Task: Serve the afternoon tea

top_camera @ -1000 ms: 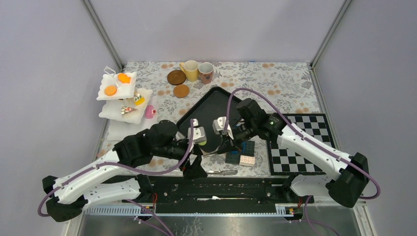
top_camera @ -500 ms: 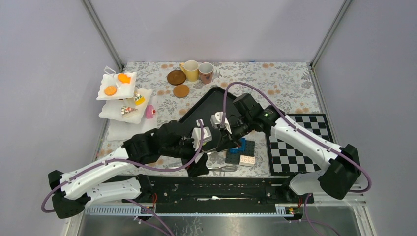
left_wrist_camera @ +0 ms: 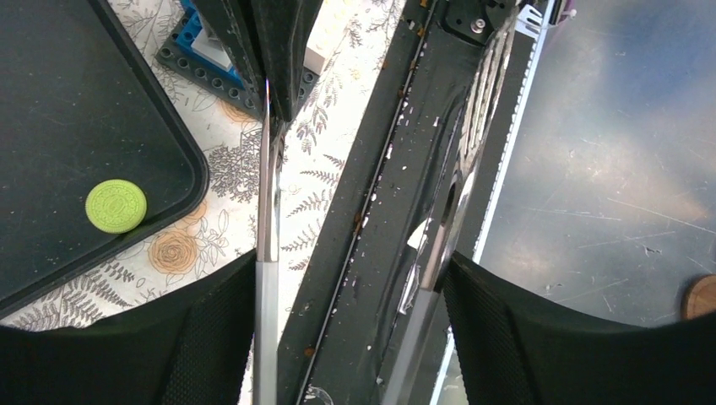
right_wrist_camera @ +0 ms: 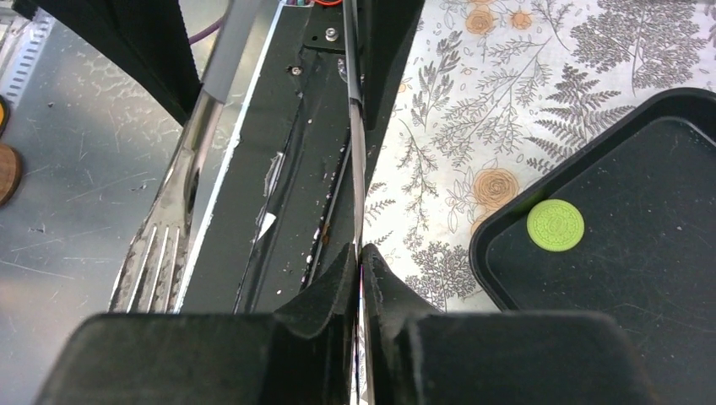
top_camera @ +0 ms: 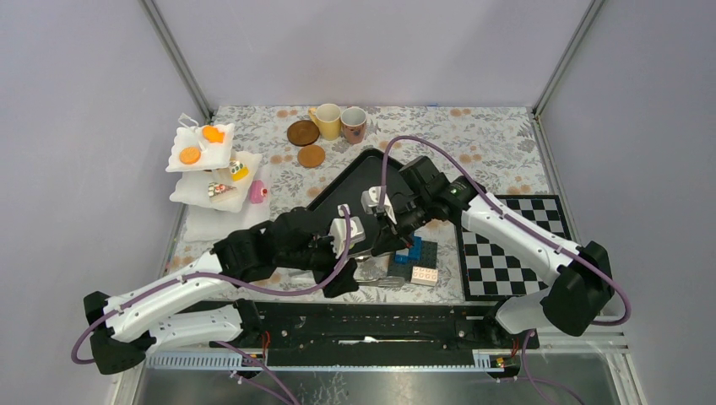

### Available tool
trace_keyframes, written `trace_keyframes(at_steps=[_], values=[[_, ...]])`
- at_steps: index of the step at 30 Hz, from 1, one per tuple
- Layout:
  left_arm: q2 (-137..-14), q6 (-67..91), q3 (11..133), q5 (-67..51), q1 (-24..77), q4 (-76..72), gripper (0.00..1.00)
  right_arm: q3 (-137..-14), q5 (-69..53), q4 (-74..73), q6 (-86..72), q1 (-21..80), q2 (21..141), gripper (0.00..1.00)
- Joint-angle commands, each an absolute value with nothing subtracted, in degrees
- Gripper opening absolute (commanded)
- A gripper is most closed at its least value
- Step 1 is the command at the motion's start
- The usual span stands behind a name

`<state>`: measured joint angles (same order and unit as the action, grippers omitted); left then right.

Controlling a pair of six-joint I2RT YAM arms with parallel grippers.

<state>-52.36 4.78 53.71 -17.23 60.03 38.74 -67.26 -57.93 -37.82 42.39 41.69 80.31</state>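
Observation:
Metal tongs (left_wrist_camera: 268,194) hang over the table's near edge. Their two arms lie against the inner sides of my left gripper (left_wrist_camera: 350,270), one on each finger. My right gripper (right_wrist_camera: 360,253) is shut on the thin arm of the tongs (right_wrist_camera: 358,160); the forked arm (right_wrist_camera: 160,253) hangs free. A green cookie (left_wrist_camera: 116,205) lies in the near corner of the black tray (top_camera: 355,173). The yellow mug (top_camera: 328,121), the patterned mug (top_camera: 354,124) and two brown coasters (top_camera: 302,132) stand at the back. Orange cookies (top_camera: 190,155) and small cakes (top_camera: 224,190) sit on the white tiered stand (top_camera: 179,196).
A blue and black brick stack (top_camera: 415,257) sits just right of the tray, beside both grippers. A chessboard (top_camera: 515,245) lies at the right. The black base rail (left_wrist_camera: 397,169) runs along the near edge below the tongs.
My left arm shifted slightly at the tongs and its jaws narrowed onto their two arms. My right gripper shifted slightly left, and the tongs stayed off the table.

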Motion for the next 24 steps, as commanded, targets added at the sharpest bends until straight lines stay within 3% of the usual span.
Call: trace_keyframes(at_steps=[1, 7, 12, 16, 24], values=[[-51.4, 3.9, 52.7, -11.4, 60.0, 35.4, 0.73, -68.6, -59.7, -35.7, 41.2, 41.3, 79.7, 0.14], [-50.7, 4.5, 52.1, -7.9, 60.0, 35.0, 0.59, -65.3, -57.4, -29.2, 38.2, 41.2, 77.6, 0.33], [-51.5, 5.1, 51.3, -1.8, 60.0, 33.9, 0.53, -65.1, -55.6, -26.5, 38.1, 40.5, 77.4, 0.34], [-52.7, 5.0, 50.5, 4.3, 60.0, 32.5, 0.51, -66.8, -55.0, -26.3, 40.1, 39.5, 80.0, 0.35], [-58.2, 3.4, 50.7, 14.6, 60.0, 31.7, 0.51, -70.8, -51.4, -26.3, 43.6, 38.9, 85.8, 0.5]])
